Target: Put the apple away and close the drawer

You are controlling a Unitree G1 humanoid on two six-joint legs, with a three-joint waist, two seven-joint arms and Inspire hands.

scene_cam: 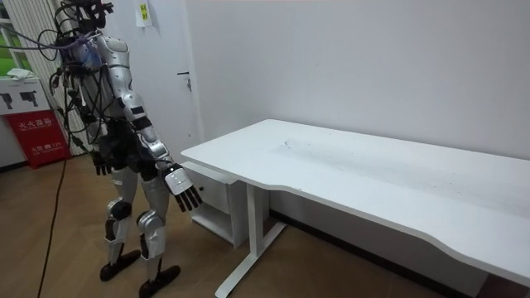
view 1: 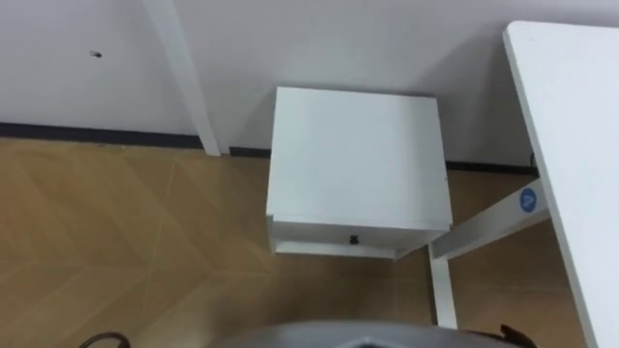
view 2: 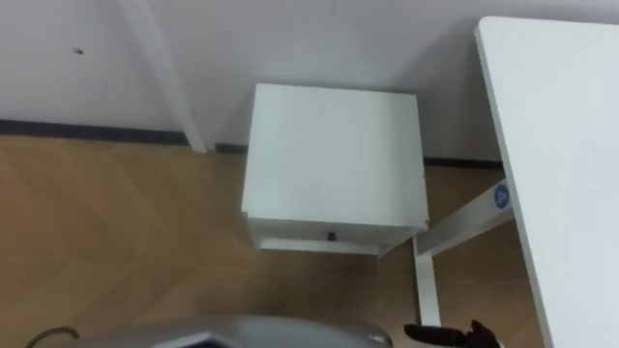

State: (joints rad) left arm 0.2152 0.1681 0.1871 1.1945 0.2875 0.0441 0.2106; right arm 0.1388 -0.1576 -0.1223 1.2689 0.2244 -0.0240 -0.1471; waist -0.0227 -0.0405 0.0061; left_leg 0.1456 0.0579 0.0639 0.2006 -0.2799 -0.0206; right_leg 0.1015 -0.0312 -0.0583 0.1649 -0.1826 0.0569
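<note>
Right hand (view 2: 451,334) is the closest thing, just dark fingertips poking in at the bottom of the eye views, short of the cabinet (view 1: 354,155) and off toward its right front corner. In the room view that hand hangs loose with the fingers spread and nothing in it. Left hand (scene_cam: 101,163) hangs by the hip on the side away from the cabinet, and I honestly can't tell what its fingers are doing. The robot is standing upright right in front of the cabinet. The drawer (view 1: 324,232) is pushed in under the cabinet's top, with a little dark knob (view 1: 354,238) in the middle of its front. The table (view 1: 580,145) is on the cabinet's right, and its leg (view 1: 443,290) stands just beside that right front corner. The wall (view 1: 387,39) is right behind the cabinet, and there's wood floor (view 1: 126,242) in front and to its left.
</note>
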